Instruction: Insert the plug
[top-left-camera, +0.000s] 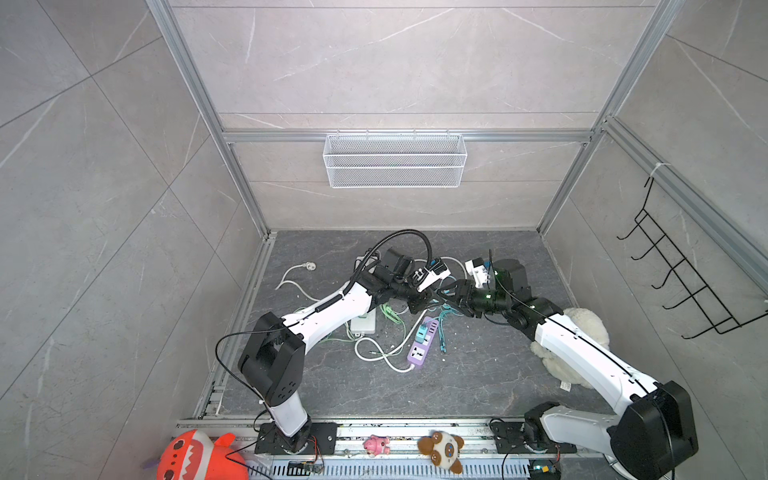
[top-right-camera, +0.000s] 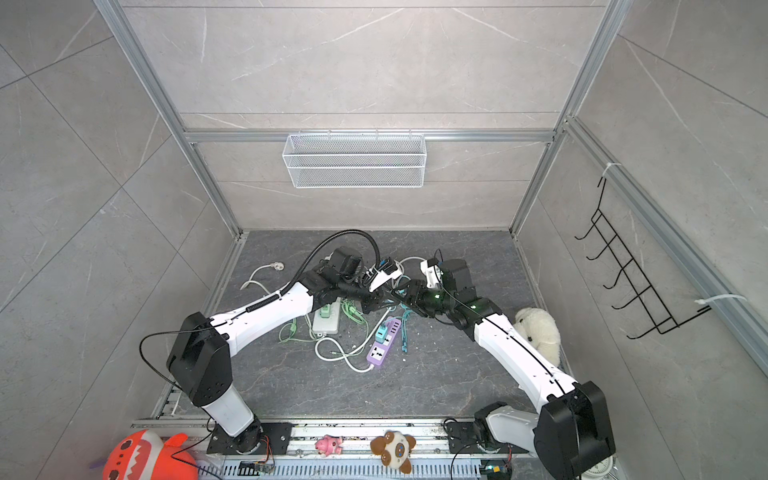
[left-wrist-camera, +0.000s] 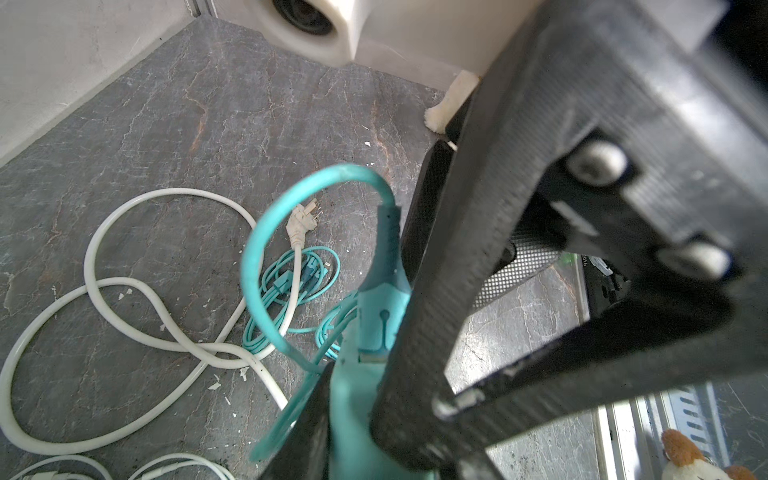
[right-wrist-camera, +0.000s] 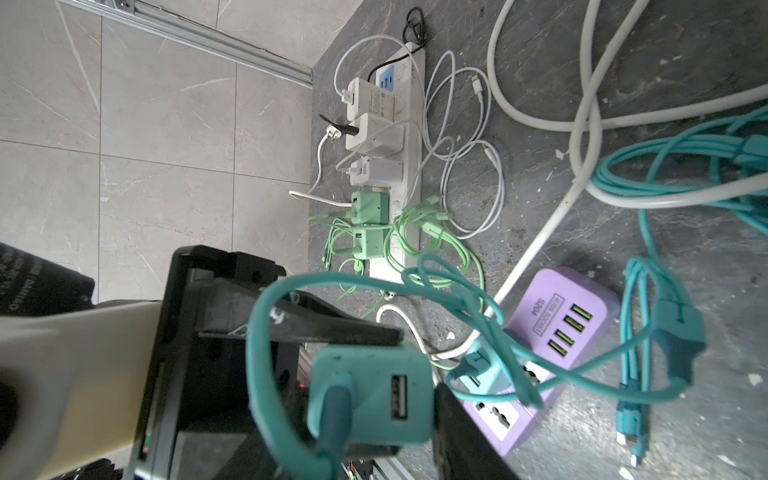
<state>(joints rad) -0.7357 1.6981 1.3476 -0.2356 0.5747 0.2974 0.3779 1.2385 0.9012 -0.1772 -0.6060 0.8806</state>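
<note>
The plug (left-wrist-camera: 376, 324) looks partly in the teal charger (right-wrist-camera: 374, 374) that your left gripper (right-wrist-camera: 361, 390) squeezes. Right gripper (top-left-camera: 441, 294): I cannot tell. Push straight next.

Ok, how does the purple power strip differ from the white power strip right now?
Shape: the purple power strip is short and stubby; the white power strip is long and slim. Load: the purple power strip carries one teal charger, with empty universal sockets showing; the white power strip carries a row of white chargers and green chargers. Both lie flat on the dark surface among loose cables.
</note>
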